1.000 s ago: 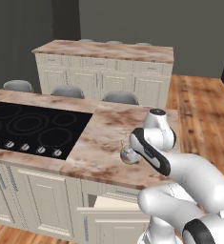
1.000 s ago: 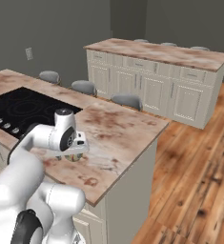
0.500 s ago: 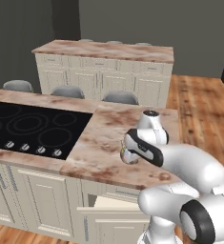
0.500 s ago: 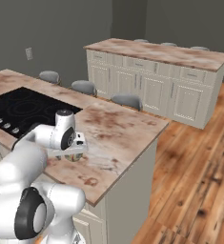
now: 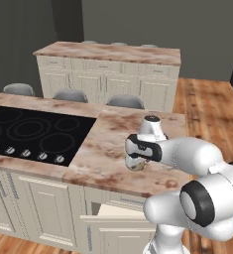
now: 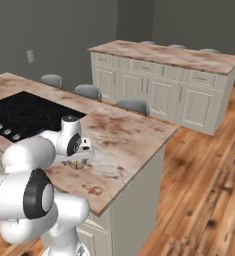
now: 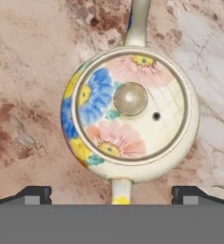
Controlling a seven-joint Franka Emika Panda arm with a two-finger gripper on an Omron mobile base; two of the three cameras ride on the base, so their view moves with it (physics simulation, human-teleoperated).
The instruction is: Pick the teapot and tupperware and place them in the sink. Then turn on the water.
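While hovering over the teapot [image 7: 130, 114] right of the cooktop [image 5: 31, 131], gripper [image 7: 111, 193] spread wide, grasping nothing

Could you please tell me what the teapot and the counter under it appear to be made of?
The teapot looks like glazed ceramic: a glossy cream body with painted blue, pink and yellow flowers and a smooth round lid knob. The counter looks like polished marble or similar stone, judging by its mottled pink-brown veining, though a laminate imitation can't be excluded.
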